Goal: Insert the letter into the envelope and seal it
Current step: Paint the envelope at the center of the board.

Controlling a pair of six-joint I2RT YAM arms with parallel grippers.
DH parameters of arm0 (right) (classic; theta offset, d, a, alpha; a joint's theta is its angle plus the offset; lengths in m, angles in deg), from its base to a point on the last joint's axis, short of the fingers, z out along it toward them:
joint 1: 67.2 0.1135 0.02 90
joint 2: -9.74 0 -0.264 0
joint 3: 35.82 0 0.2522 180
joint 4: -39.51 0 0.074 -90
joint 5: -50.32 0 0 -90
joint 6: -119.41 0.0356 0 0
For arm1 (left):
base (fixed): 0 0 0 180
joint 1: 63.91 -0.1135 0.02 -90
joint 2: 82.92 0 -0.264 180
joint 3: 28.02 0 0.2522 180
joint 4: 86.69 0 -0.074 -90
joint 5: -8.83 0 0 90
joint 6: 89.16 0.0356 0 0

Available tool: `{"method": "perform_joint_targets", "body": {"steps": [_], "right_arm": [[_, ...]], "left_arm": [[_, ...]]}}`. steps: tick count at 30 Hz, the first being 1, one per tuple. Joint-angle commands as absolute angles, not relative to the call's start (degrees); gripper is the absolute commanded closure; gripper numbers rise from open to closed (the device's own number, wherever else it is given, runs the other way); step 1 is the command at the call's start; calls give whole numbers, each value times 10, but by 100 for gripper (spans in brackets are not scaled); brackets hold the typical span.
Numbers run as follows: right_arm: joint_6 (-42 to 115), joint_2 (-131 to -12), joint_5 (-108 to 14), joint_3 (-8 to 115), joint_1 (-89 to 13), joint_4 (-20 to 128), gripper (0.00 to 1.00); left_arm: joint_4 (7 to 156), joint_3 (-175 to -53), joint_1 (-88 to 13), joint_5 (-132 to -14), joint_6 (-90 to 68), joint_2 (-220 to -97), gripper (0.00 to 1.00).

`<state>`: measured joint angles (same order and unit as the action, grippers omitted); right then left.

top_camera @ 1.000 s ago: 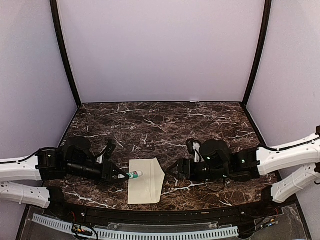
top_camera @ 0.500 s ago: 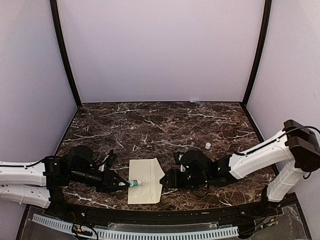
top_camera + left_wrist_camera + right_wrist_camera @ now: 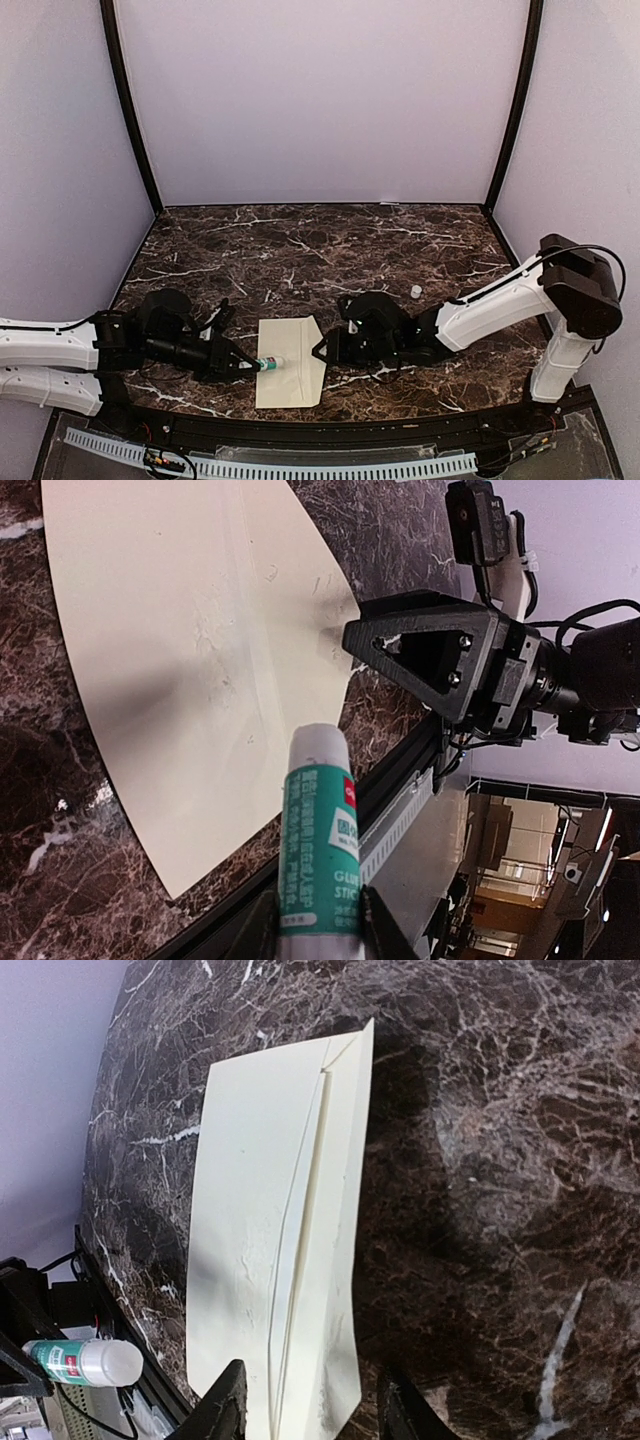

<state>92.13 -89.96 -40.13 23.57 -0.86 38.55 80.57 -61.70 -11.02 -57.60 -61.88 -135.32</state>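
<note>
The cream envelope (image 3: 289,365) lies flat near the front edge, with its pointed flap (image 3: 338,1250) spread out to the right. My left gripper (image 3: 240,362) is shut on a green-and-white glue stick (image 3: 320,845). The stick's white tip hangs over the envelope's left part (image 3: 200,640). My right gripper (image 3: 322,350) is low at the flap's point. Its fingers (image 3: 225,1412) stand apart on either side of the flap's tip, and nothing is pinched between them. The glue stick (image 3: 85,1361) also shows at the lower left of the right wrist view. The letter is hidden.
A small white cap (image 3: 415,291) stands on the dark marble table (image 3: 330,250), behind the right arm. A black rail and a white slotted strip (image 3: 270,462) run along the front edge, just past the envelope. Purple walls close in the back and both sides.
The right arm has reached left to the flap's point and its jaws have narrowed. The left gripper has lowered the glue stick slightly towards the envelope.
</note>
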Motion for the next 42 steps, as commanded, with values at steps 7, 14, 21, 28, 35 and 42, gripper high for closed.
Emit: {"method": "perform_joint_targets", "body": {"steps": [7,14,21,28,35,42], "right_arm": [[906,-939,-409,278,-27,371,76],[908,-946,-416,283,-27,373,86],[906,-946,-415,286,-27,384,99],[901,-951,-418,296,-27,394,100],[898,-951,-417,302,-27,402,100],[894,-952,-412,311,-25,414,100]], "left_arm": [[817,-615,-116,-577,-609,-1336,100],[823,-619,-117,-576,-605,-1349,100],[803,-633,-117,-577,-590,-1381,100],[760,-669,-117,-583,-558,-1416,100],[741,-700,-117,-564,-525,-1477,100],[741,-711,-118,-569,-516,-1515,100]]}}
